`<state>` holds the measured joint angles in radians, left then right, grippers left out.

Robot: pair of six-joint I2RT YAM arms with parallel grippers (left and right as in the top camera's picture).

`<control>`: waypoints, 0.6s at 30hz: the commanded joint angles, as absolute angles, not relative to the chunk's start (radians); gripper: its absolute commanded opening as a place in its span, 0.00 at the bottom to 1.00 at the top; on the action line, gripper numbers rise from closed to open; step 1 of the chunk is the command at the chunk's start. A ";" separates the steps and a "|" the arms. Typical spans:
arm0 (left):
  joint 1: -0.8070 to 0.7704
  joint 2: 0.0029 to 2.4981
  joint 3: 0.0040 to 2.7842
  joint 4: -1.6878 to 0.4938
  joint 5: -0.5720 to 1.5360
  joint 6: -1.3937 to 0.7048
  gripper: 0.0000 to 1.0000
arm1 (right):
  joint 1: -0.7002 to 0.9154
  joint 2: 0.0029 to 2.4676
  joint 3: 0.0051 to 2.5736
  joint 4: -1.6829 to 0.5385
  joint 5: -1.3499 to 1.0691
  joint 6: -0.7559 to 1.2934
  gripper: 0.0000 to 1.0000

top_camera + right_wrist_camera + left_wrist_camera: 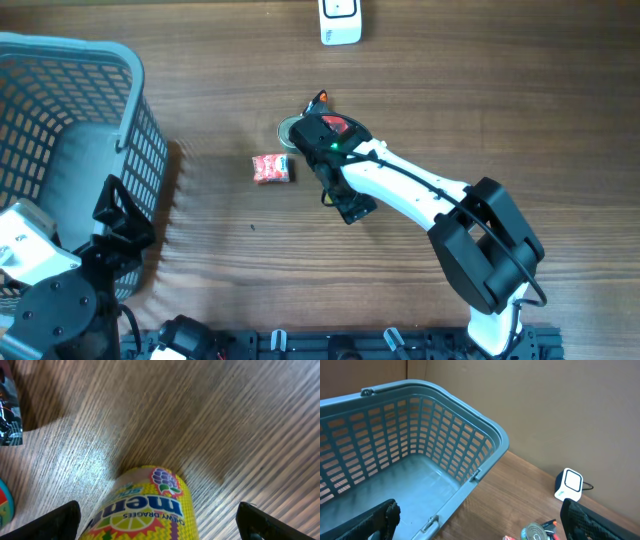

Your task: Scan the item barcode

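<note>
Overhead view, nearest the robot's base: the left gripper (485,522) hangs over the blue-grey plastic lattice basket (150,150) at the left side of the wooden bench (500,90). Its fingers are spread wide with nothing between them.

Further out, about mid-bench, the right gripper (157,519) stands over the yellow cylindrical Mentos sweets container (145,505). The right wrist view shows its two fingers fully apart, one on each side of the container. Bare wood shows in both gaps, so it has hold of nothing. The container rests on the bench; whether it stands or lies cannot be told. Just to its left lies a small red-and-white packet (270,168), apart from the gripper.

At the far edge, well apart from both, sits the small white box-shaped barcode scanner (340,20).

The step in hand looks like the pick-up, with the fingers placed around the container but not closed; no scan has begun. The next move calls for closing squarely on the container, lifting it and carrying it to the scanner. No barcode shows in any view, so the container will likely need turning until the code faces the scanner.
</note>
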<state>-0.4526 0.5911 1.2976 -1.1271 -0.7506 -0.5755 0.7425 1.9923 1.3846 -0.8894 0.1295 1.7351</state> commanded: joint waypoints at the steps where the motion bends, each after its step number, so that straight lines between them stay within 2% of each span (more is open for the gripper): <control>1: -0.456 0.593 1.294 -1.135 -0.744 -0.592 1.00 | 0.738 1.976 1.389 -0.860 0.196 1.549 1.00; 9: -0.456 0.593 1.294 -1.137 -0.745 -0.592 1.00 | 0.738 1.976 1.427 -0.839 0.202 1.188 1.00; 12: -0.456 0.593 1.294 -1.143 -0.745 -0.592 1.00 | 0.738 1.976 1.475 -0.841 0.187 0.992 1.00; 16: -0.456 0.593 1.294 -1.145 -0.745 -0.592 1.00 | 0.735 1.976 1.525 -0.841 0.064 0.713 1.00; 18: -0.456 0.593 1.294 -1.145 -0.745 -0.592 1.00 | 0.726 1.976 1.525 -0.853 -0.027 0.649 1.00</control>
<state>-0.4526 0.5911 1.2976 -1.1454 -0.7502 -0.5819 0.7395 1.9923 1.5002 -0.8406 0.1196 0.9089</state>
